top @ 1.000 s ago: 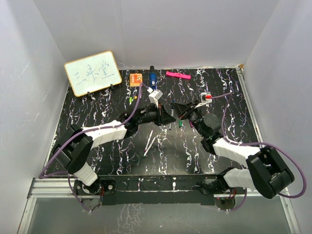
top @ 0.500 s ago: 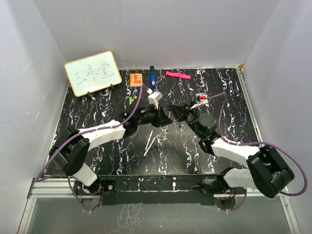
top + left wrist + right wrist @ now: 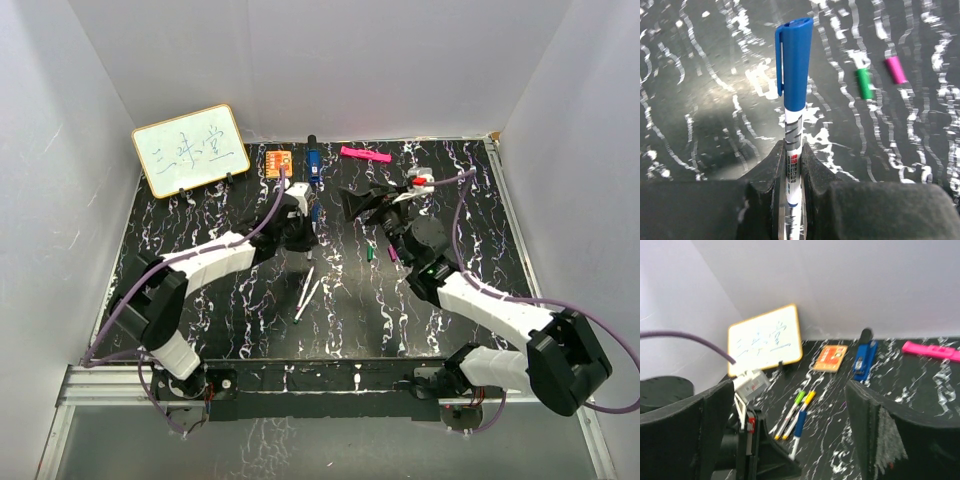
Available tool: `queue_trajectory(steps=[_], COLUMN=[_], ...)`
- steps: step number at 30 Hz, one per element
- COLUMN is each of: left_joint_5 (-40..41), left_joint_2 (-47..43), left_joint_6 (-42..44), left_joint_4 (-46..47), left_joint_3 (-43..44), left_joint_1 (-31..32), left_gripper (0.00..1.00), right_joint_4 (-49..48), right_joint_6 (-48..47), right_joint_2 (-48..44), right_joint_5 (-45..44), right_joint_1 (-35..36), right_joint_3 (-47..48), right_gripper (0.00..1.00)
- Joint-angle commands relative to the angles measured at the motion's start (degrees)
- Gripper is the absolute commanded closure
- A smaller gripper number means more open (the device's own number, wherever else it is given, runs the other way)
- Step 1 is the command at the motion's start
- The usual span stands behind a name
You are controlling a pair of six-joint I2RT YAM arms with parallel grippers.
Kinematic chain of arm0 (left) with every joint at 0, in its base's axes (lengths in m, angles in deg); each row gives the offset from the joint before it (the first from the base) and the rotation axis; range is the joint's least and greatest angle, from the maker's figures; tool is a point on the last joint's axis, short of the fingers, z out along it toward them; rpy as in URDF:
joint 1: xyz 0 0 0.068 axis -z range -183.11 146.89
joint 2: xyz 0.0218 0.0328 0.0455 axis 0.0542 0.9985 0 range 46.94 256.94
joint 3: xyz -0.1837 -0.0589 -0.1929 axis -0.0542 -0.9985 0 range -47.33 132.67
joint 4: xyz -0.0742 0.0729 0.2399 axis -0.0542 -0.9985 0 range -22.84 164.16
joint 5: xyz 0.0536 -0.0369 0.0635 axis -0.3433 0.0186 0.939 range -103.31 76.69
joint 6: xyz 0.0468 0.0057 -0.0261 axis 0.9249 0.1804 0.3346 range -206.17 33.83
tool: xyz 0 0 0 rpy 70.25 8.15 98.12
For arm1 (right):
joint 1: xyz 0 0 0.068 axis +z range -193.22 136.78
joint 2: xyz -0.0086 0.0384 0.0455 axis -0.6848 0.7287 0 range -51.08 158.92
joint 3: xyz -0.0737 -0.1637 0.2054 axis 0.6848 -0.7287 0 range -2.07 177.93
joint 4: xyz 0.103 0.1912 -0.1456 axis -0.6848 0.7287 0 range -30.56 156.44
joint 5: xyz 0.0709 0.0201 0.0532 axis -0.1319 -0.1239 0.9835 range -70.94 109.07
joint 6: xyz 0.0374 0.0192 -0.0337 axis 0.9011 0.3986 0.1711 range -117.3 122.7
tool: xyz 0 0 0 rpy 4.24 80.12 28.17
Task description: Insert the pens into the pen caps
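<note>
- Currently your left gripper (image 3: 792, 152) is clamped narrow on a pen (image 3: 793, 131). The pen has a slim round white barrel with print on it, and its smooth blue cap (image 3: 794, 60), which has a side clip, is already on.
- That pen's long axis runs straight out from the gripper, cap end leading. It is over the glossy black table (image 3: 700, 100) veined with white, to the right of the whiteboard (image 3: 190, 150) and nearer the arm bases.
- Your right gripper (image 3: 790, 397) stands wide, with nothing between its dark, blocky fingers (image 3: 690, 435).
- Two bare white pens (image 3: 308, 290) lie side by side, slanting from near-left to far-right. They are farther from the whiteboard, towards the bases.
- A green cap (image 3: 864, 83) and a magenta cap (image 3: 895, 69), both short cylinders, lie near each other without touching, farther right of the whiteboard.
</note>
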Motion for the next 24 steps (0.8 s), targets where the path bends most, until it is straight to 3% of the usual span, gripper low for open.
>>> queue_trajectory(steps=[1,9,15,24], left_joint_5=[6.73,11.89,13.81,16.96], left_joint_2=[3.31,16.73,23.17,29.14], left_joint_6=[3.46,5.19,5.95,7.91], left_joint_4=[-10.83,-23.62,-27.51,-32.19], left_joint_3=[6.31,21.0,29.14,35.53], left_joint_1=[-1.99,-6.91,-8.52,-9.11], left_gripper=[0.99,0.99,0.97,0.95], right_joint_4=[-0.02,12.58,8.85,10.96], right_joint_6=[-1.71,-0.98,-2.5,-0.28], right_joint_2=[-3.02,1.19,-0.96,-1.8], right_joint_5=[-6.43,-6.64,-9.85,-8.88], right_joint_1=[-0.04,-0.99,-1.01,-1.06], right_joint_3=[2.24,6.11,1.53,-0.79], right_gripper=[0.03,0.02,0.02,0.02])
